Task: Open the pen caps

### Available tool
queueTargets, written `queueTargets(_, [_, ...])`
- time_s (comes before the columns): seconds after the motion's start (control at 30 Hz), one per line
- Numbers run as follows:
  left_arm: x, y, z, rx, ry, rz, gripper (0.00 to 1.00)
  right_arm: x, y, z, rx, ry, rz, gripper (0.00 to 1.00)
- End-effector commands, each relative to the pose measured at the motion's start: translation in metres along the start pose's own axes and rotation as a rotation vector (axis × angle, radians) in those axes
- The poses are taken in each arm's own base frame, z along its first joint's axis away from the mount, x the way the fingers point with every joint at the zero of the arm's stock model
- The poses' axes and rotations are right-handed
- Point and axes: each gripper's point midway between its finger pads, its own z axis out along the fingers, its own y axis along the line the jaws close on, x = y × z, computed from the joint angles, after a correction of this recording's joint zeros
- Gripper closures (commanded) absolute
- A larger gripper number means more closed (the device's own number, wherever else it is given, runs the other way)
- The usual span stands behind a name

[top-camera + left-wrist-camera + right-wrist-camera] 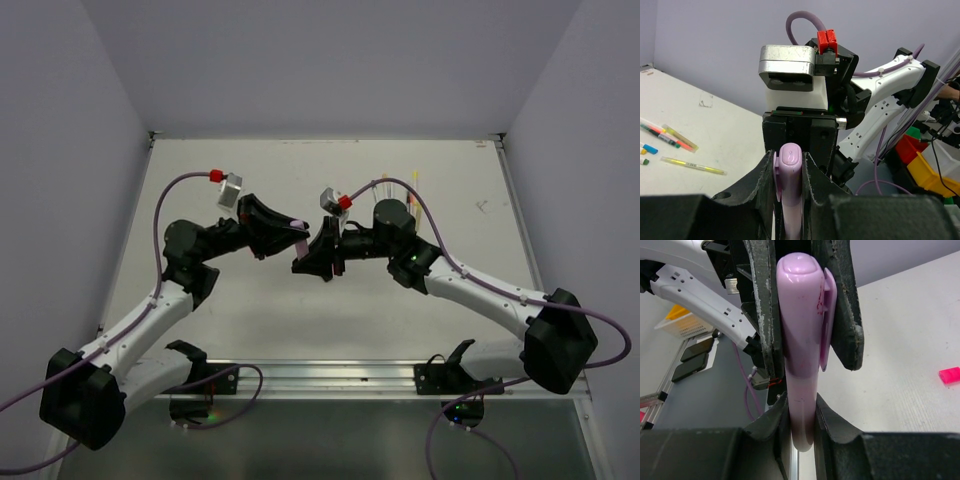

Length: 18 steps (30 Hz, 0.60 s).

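- You have the lilac pen (799,360) in mid-air between the arms, above the bench (900,340); the other pens (671,136) lie on the bench, well apart from it.
- Your left gripper (789,169) is clenched on the clipped cap (789,155); your right gripper (801,404) grasps the barrel, its fingers (834,424) pressing both sides just below what looks like the seam.
- Judged from this, the pull comes next; draw the arms apart straight along the pen's axis; any sideways load could bend the pen or slip a grip.
- Squeeze firmly before pulling; a smooth, fat barrel may slide; a small twist could help free the cap.
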Motion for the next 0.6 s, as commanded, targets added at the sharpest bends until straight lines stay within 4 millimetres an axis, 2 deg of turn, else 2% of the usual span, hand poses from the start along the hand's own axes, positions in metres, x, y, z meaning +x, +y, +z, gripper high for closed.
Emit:
queueTargets(0.0, [-0.068,-0.024,0.005,0.042,-0.231,0.209,1.0,0.06,0.003,-0.003,-0.057,0.143,0.122,1.0])
queueTargets(0.13, [-0.099,-0.033,0.004,0.057,-0.313,0.285,1.0,0.097,-0.001,-0.007,-0.054,0.196,0.181,1.0])
queueTargets(0.23, [-0.115,-0.036,0.002,0.074,-0.357,0.305,1.0,0.118,-0.002,-0.01,-0.055,0.229,0.214,1.0])
queueTargets(0.5, [-0.139,-0.042,0.003,0.13,-0.426,0.328,1.0,0.161,-0.001,-0.012,-0.072,0.312,0.3,1.0])
queueTargets(0.57, [-0.143,-0.042,0.004,0.123,-0.426,0.334,1.0,0.159,-0.001,-0.012,-0.064,0.298,0.295,1.0])
